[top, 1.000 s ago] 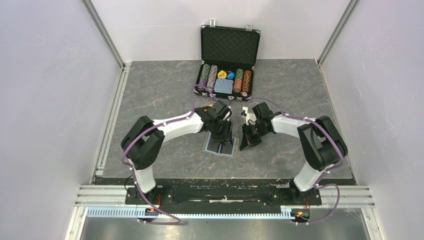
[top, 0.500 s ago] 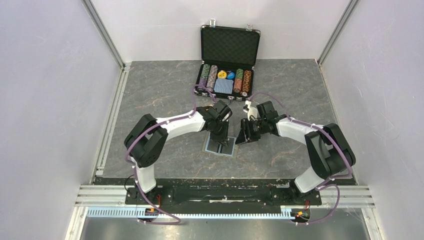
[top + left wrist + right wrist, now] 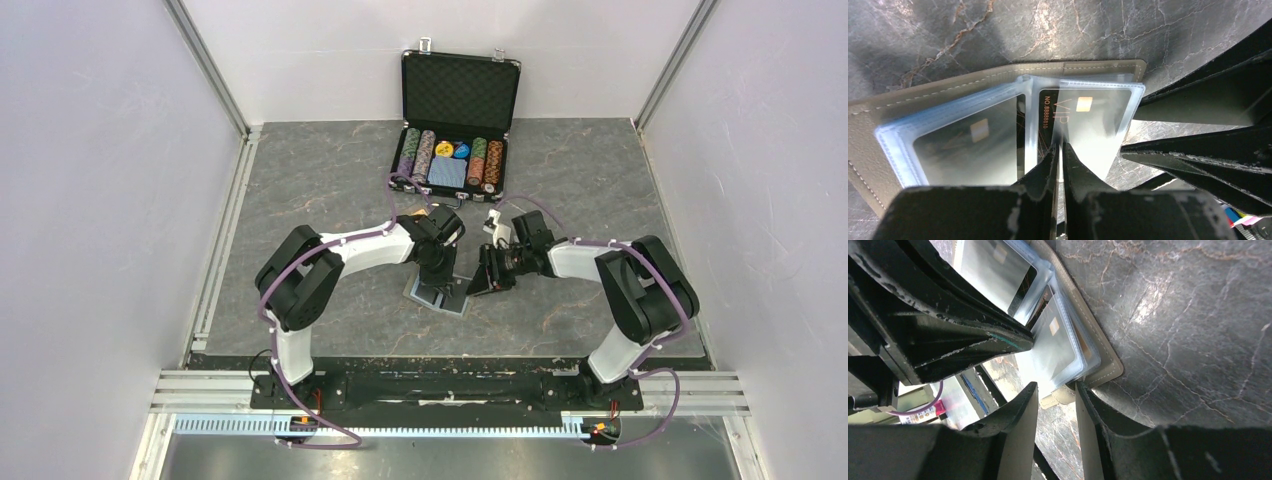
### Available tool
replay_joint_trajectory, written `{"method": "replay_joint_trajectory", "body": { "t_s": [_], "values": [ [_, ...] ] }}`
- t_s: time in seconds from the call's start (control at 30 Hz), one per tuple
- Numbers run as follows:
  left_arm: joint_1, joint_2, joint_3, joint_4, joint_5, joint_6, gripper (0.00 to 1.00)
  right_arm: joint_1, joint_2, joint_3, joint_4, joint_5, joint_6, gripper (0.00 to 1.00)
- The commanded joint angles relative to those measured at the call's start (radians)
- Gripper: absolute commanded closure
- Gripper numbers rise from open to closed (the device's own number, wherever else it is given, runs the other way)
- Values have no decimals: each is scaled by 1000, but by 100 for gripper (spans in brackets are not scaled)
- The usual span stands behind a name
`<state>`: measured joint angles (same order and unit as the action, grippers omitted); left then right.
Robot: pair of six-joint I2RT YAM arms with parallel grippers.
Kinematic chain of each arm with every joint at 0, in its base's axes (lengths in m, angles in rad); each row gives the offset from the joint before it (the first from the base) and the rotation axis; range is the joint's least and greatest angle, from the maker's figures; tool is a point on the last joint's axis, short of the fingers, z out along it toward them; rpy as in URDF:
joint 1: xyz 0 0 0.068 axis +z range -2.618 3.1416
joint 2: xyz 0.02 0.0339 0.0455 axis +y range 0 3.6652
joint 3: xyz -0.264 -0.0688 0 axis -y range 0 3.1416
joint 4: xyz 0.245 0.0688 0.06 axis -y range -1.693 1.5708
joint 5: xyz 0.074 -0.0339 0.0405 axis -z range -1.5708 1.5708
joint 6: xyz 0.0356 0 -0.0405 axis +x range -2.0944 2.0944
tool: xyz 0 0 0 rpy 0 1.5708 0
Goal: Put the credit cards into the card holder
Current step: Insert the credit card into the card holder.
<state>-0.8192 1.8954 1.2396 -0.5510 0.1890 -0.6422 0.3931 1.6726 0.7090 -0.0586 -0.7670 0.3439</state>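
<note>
The khaki-grey card holder (image 3: 441,298) lies open on the table between both arms. Its clear blue-tinted sleeves are fanned out above the khaki cover (image 3: 973,82). A glossy black credit card (image 3: 1047,114) marked VIP sits in one sleeve, and another black card (image 3: 968,145) lies in the sleeve to its left. My left gripper (image 3: 1059,150) is shut, its tips pressing on the face of a clear sleeve. My right gripper (image 3: 1055,390) stands open at the holder's corner (image 3: 1100,362), with the snap tab (image 3: 1060,399) between its fingertips but untouched.
An open black poker chip case (image 3: 459,95) with chip rows and a blue deck stands at the back middle. White walls and metal rails enclose the grey marbled table (image 3: 300,180). The two grippers nearly touch over the holder.
The left gripper has closed and moved down onto a sleeve. The right gripper has opened and moved left to the holder's right edge.
</note>
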Motion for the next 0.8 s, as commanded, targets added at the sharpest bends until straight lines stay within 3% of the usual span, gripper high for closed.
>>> {"method": "replay_joint_trajectory", "body": {
  "t_s": [0.0, 0.43, 0.77],
  "values": [
    [3, 30, 6, -13, -14, 9, 90, 1, 6, -31, 14, -53, -28, 64],
    [3, 49, 20, -55, -57, 7, 92, 1, 31, -32, -12, -265, -84, 71],
    [3, 56, 24, -55, -47, 2, 93, 47, 77, -11, -66, -270, -129, 72]
  ]
}}
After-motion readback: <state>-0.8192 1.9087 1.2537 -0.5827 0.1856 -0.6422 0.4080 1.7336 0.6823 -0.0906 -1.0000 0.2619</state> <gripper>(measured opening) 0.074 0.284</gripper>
